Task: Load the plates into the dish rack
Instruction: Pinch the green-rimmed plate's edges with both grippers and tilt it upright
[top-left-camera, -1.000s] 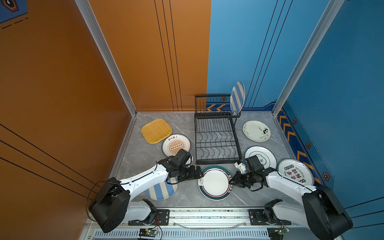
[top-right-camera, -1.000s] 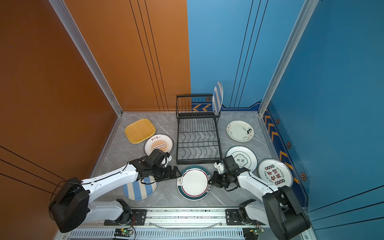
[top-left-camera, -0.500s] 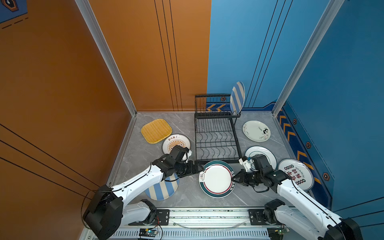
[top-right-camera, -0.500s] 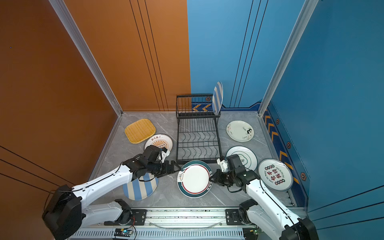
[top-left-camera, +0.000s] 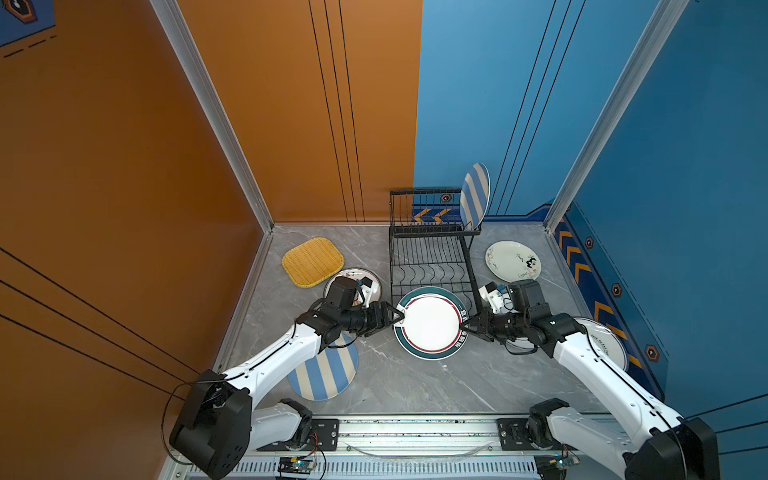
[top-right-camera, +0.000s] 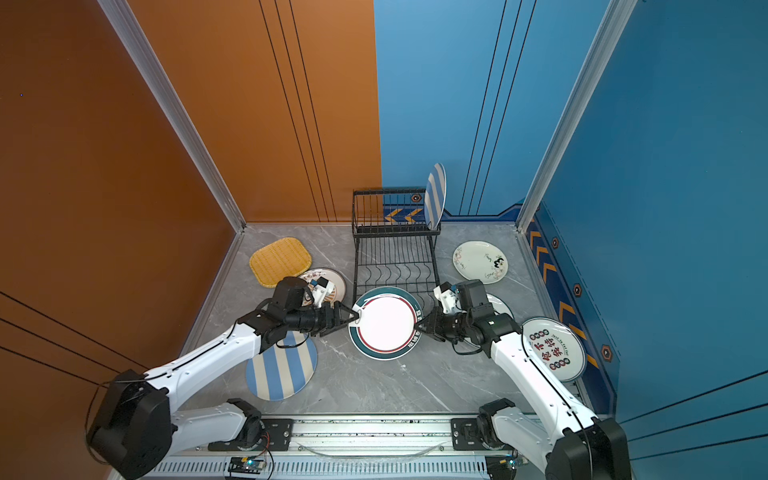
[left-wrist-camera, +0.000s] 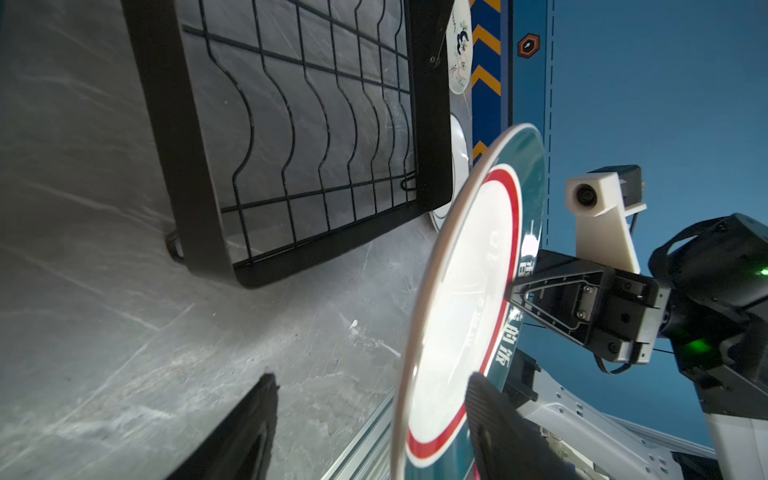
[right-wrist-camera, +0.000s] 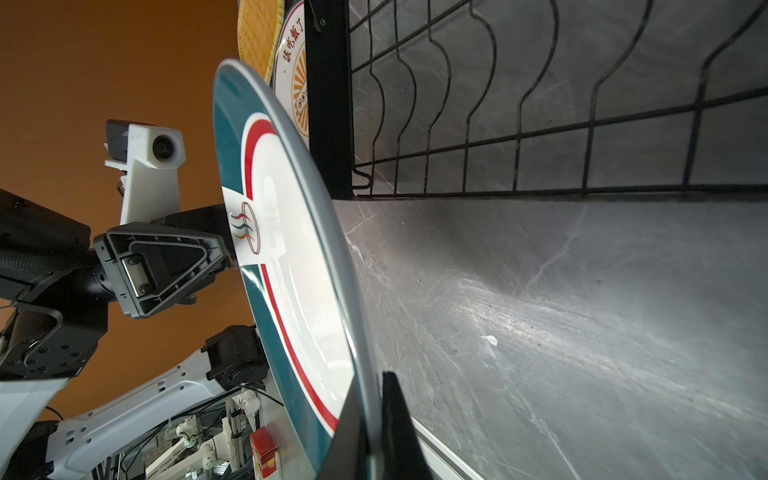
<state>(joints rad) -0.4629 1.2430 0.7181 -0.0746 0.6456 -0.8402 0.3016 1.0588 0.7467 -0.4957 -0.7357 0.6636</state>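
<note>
**A:** Where does the green-rimmed plate (top-left-camera: 430, 323) lie from the two grippers?

**B:** Between them. It hangs clear of the table (top-left-camera: 415, 386), just in front of the near edge of the dish rack (top-left-camera: 428, 266). In both top views its face is turned up toward the camera. It is tilted, neither flat nor on edge. The rack's wavy slots lie just beyond its far rim.

**A:** Which arm carries it?

**B:** The right one. The right gripper (top-left-camera: 468, 325) meets the plate's right rim, and the right wrist view shows its fingers (right-wrist-camera: 399, 424) pinched tight on that rim, one on each face.

**A:** And the left gripper (top-left-camera: 397, 318)?

**B:** It is at the opposite rim, jaws astride the edge but not clamped. In the left wrist view one finger (left-wrist-camera: 498, 419) sits at the plate's upper face. The other stands well apart beneath, with bare table showing in the gap. It is about three-quarters open and holds nothing.

**A:** So what does the coming move turn on?

**B:** Probably the plate's plane. The line between the two grips runs across the rack's front, and the plate likely has to be tipped up on edge to drop into a slot. Both arms are about equally near.
</note>
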